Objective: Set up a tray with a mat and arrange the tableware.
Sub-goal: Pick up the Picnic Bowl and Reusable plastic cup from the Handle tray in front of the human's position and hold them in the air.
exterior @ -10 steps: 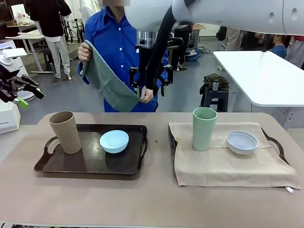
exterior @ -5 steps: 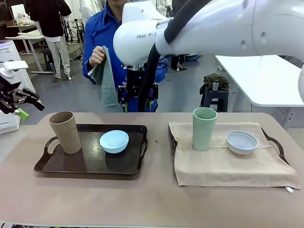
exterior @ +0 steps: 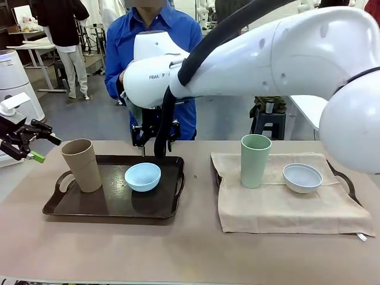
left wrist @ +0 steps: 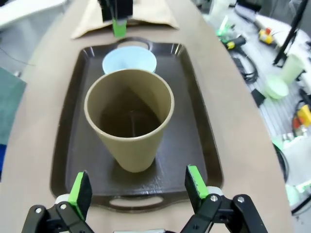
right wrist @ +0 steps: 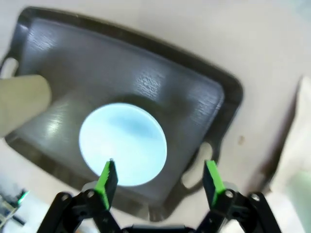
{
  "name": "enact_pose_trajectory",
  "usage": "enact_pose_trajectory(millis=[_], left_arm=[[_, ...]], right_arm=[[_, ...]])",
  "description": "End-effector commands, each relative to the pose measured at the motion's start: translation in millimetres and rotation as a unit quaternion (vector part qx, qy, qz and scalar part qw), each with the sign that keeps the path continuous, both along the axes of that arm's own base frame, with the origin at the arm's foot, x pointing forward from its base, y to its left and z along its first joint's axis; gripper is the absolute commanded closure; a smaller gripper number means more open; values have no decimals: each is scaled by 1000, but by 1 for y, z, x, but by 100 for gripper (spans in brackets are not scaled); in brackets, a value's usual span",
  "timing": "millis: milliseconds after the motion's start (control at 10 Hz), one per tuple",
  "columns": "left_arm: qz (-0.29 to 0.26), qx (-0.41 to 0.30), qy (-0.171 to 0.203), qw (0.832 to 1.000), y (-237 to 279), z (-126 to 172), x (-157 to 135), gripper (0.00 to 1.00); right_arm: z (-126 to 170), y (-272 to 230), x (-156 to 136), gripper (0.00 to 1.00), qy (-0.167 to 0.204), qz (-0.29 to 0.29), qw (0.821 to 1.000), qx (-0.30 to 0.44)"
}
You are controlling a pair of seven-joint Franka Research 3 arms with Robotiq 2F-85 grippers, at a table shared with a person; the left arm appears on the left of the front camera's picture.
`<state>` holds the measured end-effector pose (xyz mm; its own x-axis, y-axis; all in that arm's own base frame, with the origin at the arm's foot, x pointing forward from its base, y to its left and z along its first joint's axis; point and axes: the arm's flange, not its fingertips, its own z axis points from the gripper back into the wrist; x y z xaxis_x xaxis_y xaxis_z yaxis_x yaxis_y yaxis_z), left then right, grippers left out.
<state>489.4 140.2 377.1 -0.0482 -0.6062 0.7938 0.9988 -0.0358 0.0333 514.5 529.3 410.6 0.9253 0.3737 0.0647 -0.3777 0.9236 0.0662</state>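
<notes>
A tan tumbler (exterior: 83, 165) and a light blue bowl (exterior: 142, 176) stand in the bare dark tray (exterior: 77, 209) on the left. To the right, a green tumbler (exterior: 255, 160) and a white bowl (exterior: 302, 177) rest on a beige mat (exterior: 279, 208) laid over another tray. My right gripper (exterior: 155, 139) hangs open just above the dark tray's far edge, and the blue bowl (right wrist: 123, 144) lies below its fingers (right wrist: 160, 182). My left gripper (exterior: 44, 148) is open off the table's left end, facing the tan tumbler (left wrist: 130, 116) between its pads (left wrist: 138, 187).
A person in a blue shirt (exterior: 148, 41) stands at the far side, right behind my right arm, holding a green cloth (left wrist: 9, 107). The second tray's handle (exterior: 350, 184) sticks out beyond the mat on the right. A white table (exterior: 309, 113) stands farther back.
My right arm has swung left and down from in front of the person to over the dark tray. The person has drawn the green cloth in close. My left gripper dropped slightly.
</notes>
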Motion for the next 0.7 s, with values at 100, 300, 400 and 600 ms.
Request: enact_pose_trajectory(millis=[100, 300, 400, 600], left_arm=[[25, -26, 12, 999, -7, -14, 4, 0], [7, -15, 13, 1000, -4, -16, 3, 0], [7, -15, 13, 1000, -4, -16, 3, 0], [7, -15, 13, 1000, -4, -16, 3, 0]], right_arm=[[-11, 13, 19, 9, 1, 14, 1000, 13], [-17, 5, 9, 9, 3, 7, 1000, 4], [-17, 5, 9, 9, 3, 7, 1000, 4], [-17, 5, 9, 9, 3, 7, 1000, 4]])
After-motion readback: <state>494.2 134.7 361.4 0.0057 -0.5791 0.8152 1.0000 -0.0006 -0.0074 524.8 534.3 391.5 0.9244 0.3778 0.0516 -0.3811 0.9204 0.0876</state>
